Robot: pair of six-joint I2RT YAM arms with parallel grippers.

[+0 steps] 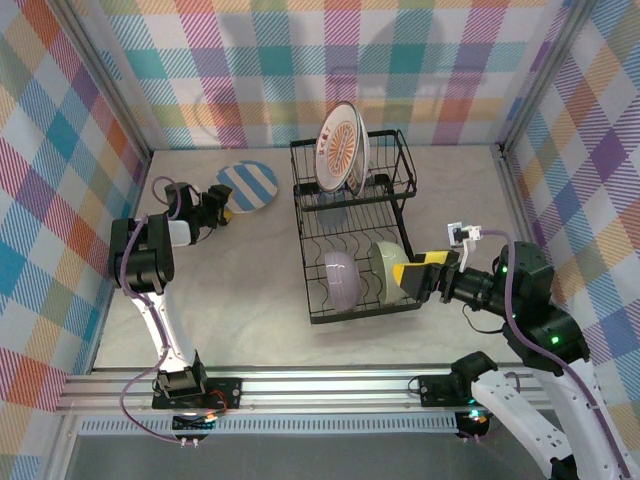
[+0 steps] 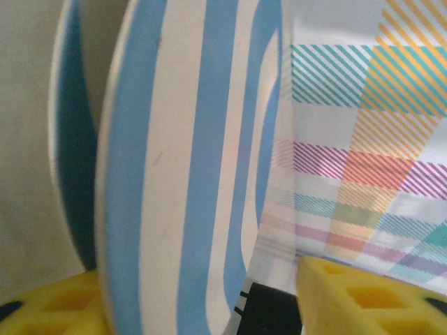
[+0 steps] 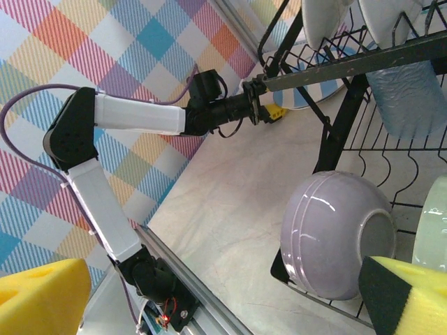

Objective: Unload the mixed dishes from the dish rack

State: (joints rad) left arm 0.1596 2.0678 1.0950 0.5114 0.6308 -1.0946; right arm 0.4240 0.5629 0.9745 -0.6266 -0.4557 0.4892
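2 arms work the rack (image 1: 380, 192) at once: the left gripper (image 1: 220, 205), jaws parted and loose around the striped plate (image 1: 247, 187), appears to be releasing it on the table (image 1: 250, 290) left of the rack, while the right gripper (image 1: 405, 282), wide open and empty, lines up on the lavender bowl (image 1: 338, 280) standing low in the rack.

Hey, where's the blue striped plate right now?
In the top view, the blue-and-white striped plate sits on the table left of the dish rack, with the left gripper at its near rim.

Bright, even light; blurred close-up left wrist view.
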